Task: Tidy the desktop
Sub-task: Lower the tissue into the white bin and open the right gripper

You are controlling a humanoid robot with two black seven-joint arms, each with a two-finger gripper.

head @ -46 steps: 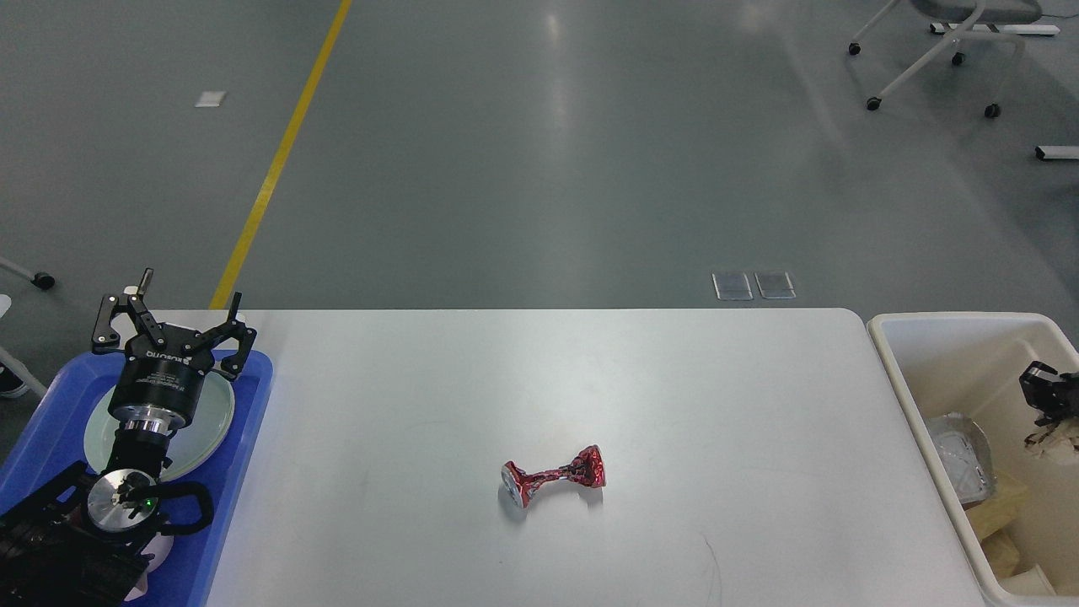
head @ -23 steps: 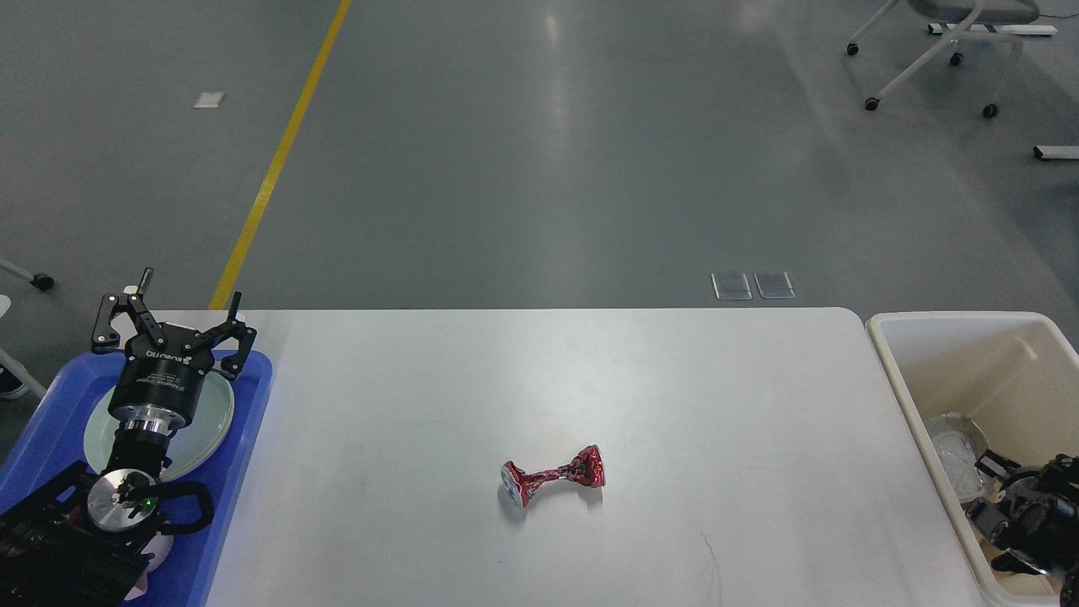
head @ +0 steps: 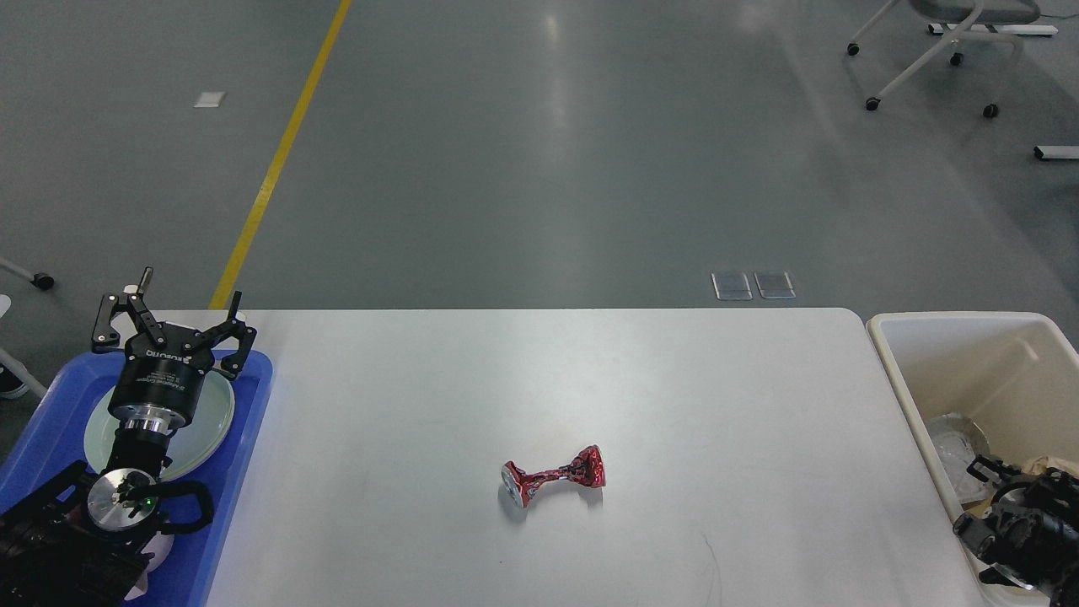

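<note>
1. Desktop (head: 674, 379): wide white tabletop with rounded far corners, filling the lower middle of the head view, grey floor beyond its far edge.
2. Crushed red can (head: 552, 476): pinched at the waist, lying on its side on the tabletop, slightly left of centre and nearer the near edge than the far one, well apart from both arms.
3. Blue tray (head: 253, 396): against the tabletop's left edge, carrying a pale green plate (head: 215, 417).
4. Left gripper (head: 175, 314): over the tray's far end, above the plate, fingers spread wide, nothing between them.
5. Cream-white bin (head: 893, 371): just beside the tabletop's right edge, holding a crumpled clear plastic container (head: 957, 447) and scraps of tan paper.
6. Right gripper (head: 1007, 523): low over the bin's near end, at the view's bottom right corner; dark and bunched, fingers not separable, so cannot tell whether parted or closed, nor whether anything is held.
7. Wheeled chair base (head: 936, 59): on the floor, far right.
8. Yellow line (head: 278, 160): painted on the floor, far left.
</note>
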